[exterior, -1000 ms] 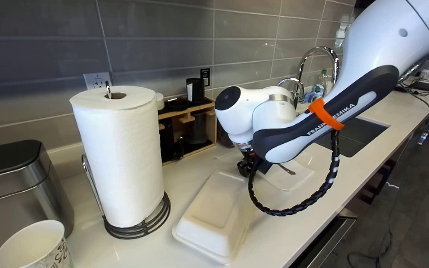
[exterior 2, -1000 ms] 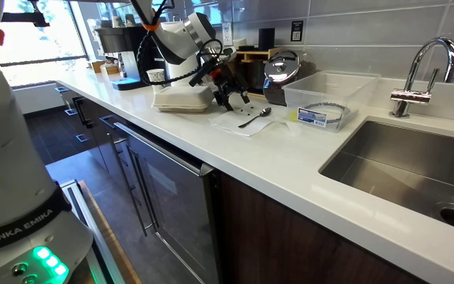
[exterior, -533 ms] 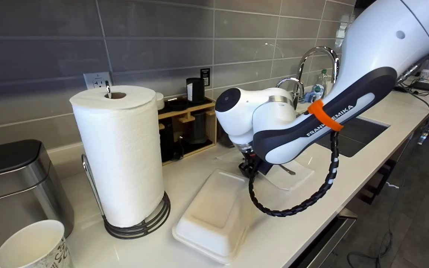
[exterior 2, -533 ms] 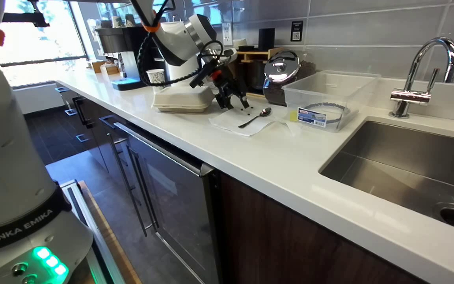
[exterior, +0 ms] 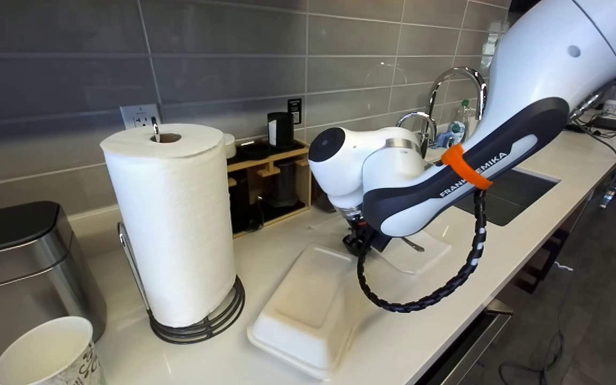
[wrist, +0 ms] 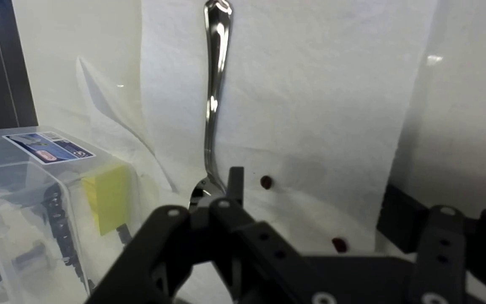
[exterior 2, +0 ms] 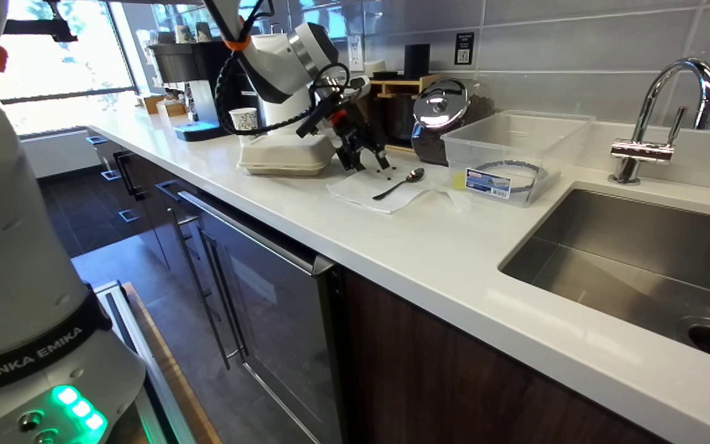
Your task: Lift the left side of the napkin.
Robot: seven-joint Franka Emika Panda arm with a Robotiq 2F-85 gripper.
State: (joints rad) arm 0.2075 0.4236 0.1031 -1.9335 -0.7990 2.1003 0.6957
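Note:
The thin white napkin (wrist: 310, 93) lies flat on the counter, and both exterior views show it too: napkin (exterior 2: 364, 191), napkin (exterior: 420, 254). A metal spoon (wrist: 214, 80) and several small dark bits (wrist: 266, 182) rest on it. My gripper (exterior 2: 371, 166) points down over the napkin's far edge, tilted, beside the takeout box. In the wrist view the gripper (wrist: 317, 202) stands open, part way, with one fingertip by the spoon's bowl and its other finger (wrist: 401, 217) overlapping the napkin's right edge. Nothing shows pinched between them. Whether the tips touch the napkin I cannot tell.
A pale takeout box (exterior: 308, 305) sits close to my gripper. The paper-towel roll (exterior: 171, 230) stands behind it. A clear plastic bin (exterior 2: 515, 154) and a wrinkled thin sheet (wrist: 120, 126) are on the spoon's side. Beyond lies the sink (exterior 2: 651, 246).
The gripper's fingers have come partly together from a wider opening, and the wrist has sunk very slightly. Over the last half second hardly anything moves. Napkin and spoon lie as before.

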